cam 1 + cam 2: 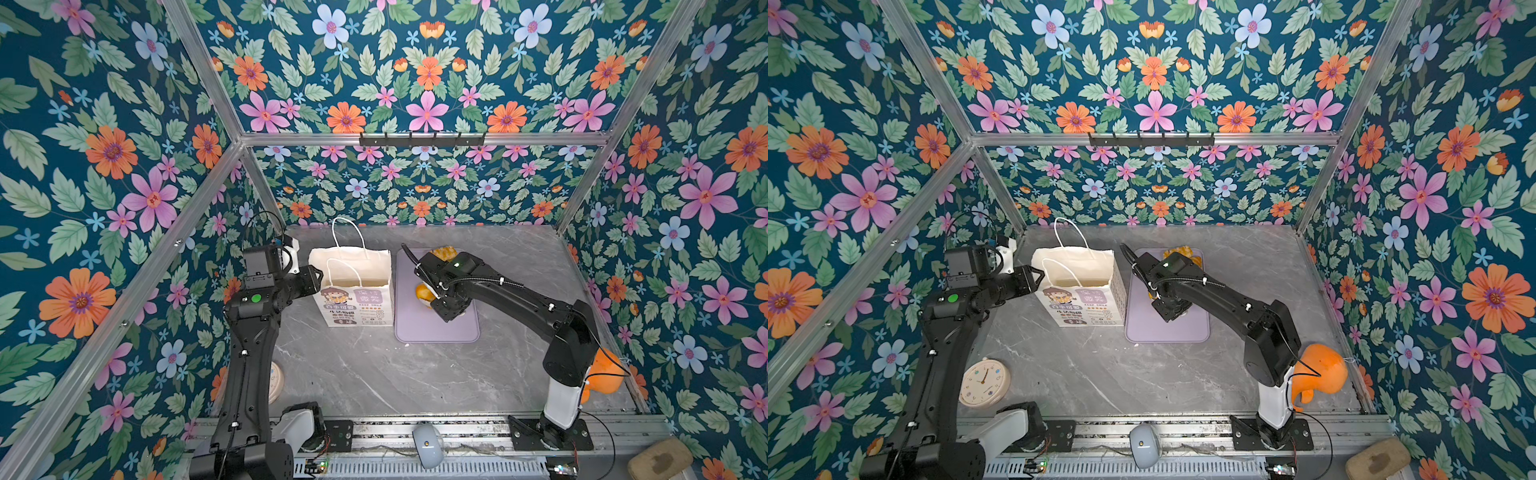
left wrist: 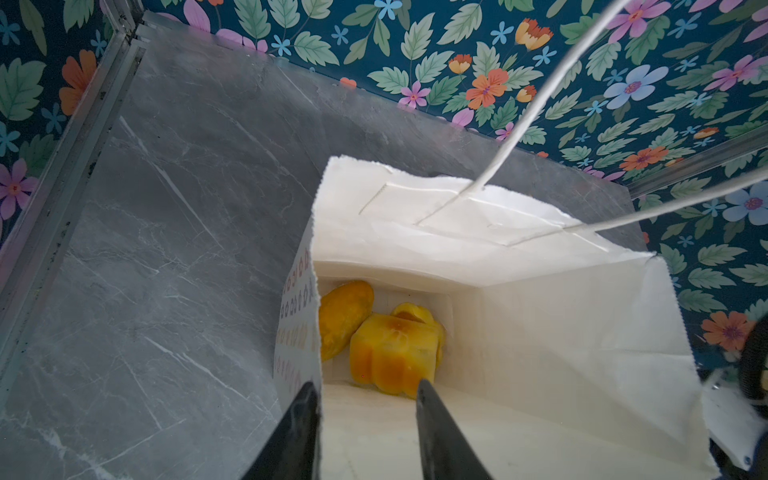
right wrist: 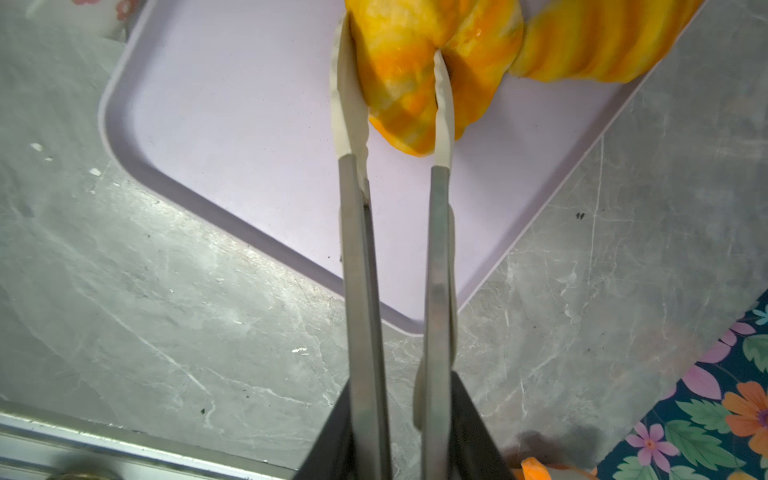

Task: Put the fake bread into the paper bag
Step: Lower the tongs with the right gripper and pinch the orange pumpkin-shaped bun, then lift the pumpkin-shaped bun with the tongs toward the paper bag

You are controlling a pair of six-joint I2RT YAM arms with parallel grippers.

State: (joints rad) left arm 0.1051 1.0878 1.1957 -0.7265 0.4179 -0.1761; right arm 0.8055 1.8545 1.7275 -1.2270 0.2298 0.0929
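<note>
Marble table (image 3: 166, 291), pickup step: your right gripper (image 3: 405, 395) clenches tongs (image 3: 355, 249) biting a croissant (image 3: 399, 83) just ahead. Next, lift it into the paper bag (image 1: 357, 307) that your left gripper (image 2: 365, 384), jaws parted, straddles.

The right tool (image 3: 397, 83) pinched a glossy croissant (image 3: 415, 50) between cream-tipped fingers (image 3: 349, 104) on the lilac tray (image 3: 232, 124); a ridged bread (image 3: 602, 37) lay just beside it; grey marble bench (image 3: 166, 311) beneath.

Shows matte black shells on left arm (image 1: 249, 332) and right arm (image 1: 523, 297), white base links (image 1: 563, 399), green status lights (image 1: 256, 298), ribbed black cable (image 1: 478, 279); carries long grey cream-tipped fingers (image 3: 355, 249) on right gripper (image 3: 392, 66).
</note>
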